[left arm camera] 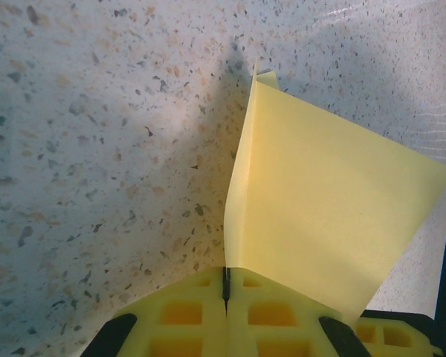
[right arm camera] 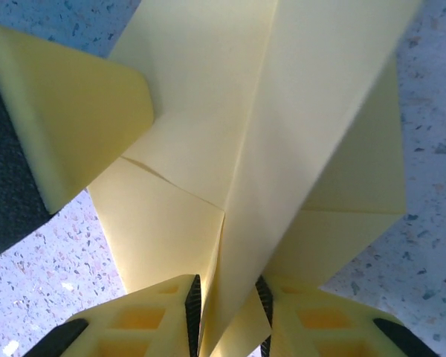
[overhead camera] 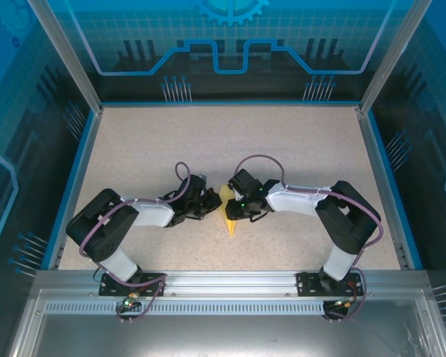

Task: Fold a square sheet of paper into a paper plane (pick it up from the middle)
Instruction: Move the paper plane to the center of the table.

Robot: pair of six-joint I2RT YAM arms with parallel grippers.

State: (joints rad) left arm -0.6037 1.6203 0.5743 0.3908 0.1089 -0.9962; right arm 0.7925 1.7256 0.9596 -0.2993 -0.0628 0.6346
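Note:
The square sheet of paper is folded into a narrow yellow paper plane (overhead camera: pixel 228 210) that stands between the two grippers at the table's middle, its tip pointing at the near edge. My left gripper (overhead camera: pixel 214 202) is shut on one edge of it; in the left wrist view its jaws (left arm camera: pixel 226 281) meet on the paper (left arm camera: pixel 320 201), which fans up and to the right. My right gripper (overhead camera: pixel 234 206) faces it from the right. Its jaws (right arm camera: pixel 227 312) stand a little apart around the plane's (right arm camera: pixel 267 149) centre fold, which hangs loosely between the pads.
The speckled table (overhead camera: pixel 282 141) is ringed by a blue raised border (overhead camera: pixel 73 186) and clear walls. Both arms bend inward from their bases at the near rail (overhead camera: pixel 223 282). A yellow finger (right arm camera: pixel 67 119) of the left gripper lies at the left in the right wrist view.

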